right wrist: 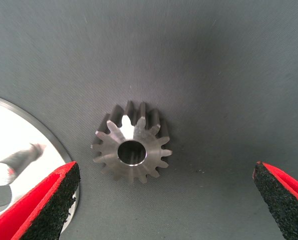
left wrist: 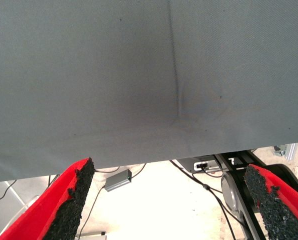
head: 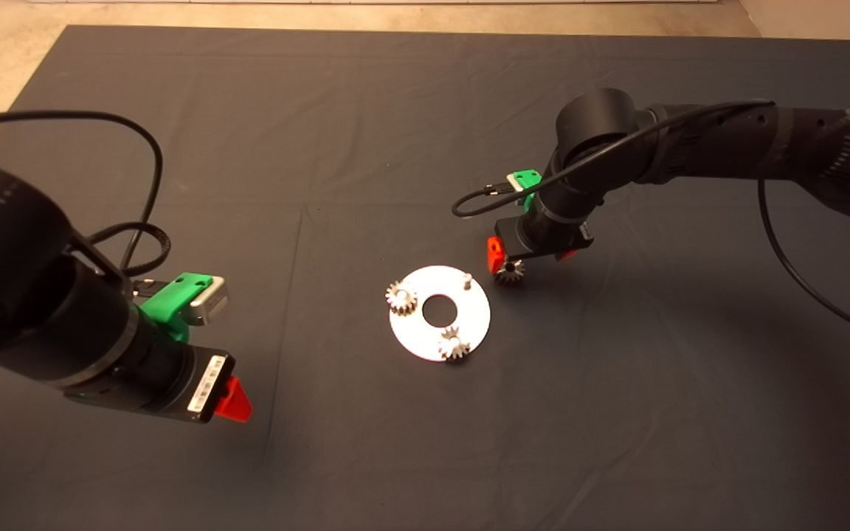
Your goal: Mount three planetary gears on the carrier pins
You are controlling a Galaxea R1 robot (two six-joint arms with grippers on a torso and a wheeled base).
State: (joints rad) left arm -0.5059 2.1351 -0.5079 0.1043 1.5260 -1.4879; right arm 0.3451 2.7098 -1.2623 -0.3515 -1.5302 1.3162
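Standing on the dark grey fabric mat [head: 366, 133], the flat shiny round metal disc [head: 469, 310] with a large centre hole carried two small silvery toothed gears [head: 401, 296], each seated on a pin at the disc's edge. The third short silvery pin [head: 467, 279] stood upright and bare. A third, darker toothed metal gear [right wrist: 132, 143] lay flat on the mat just beside the disc's rim, off the disc. The right gripper [right wrist: 161, 205] hung directly above that gear, its red fingers [right wrist: 41, 207] spread wide apart, touching nothing. The left gripper [left wrist: 168, 200] waited over the mat's near left, well apart from the disc, fingers likewise spread and empty.
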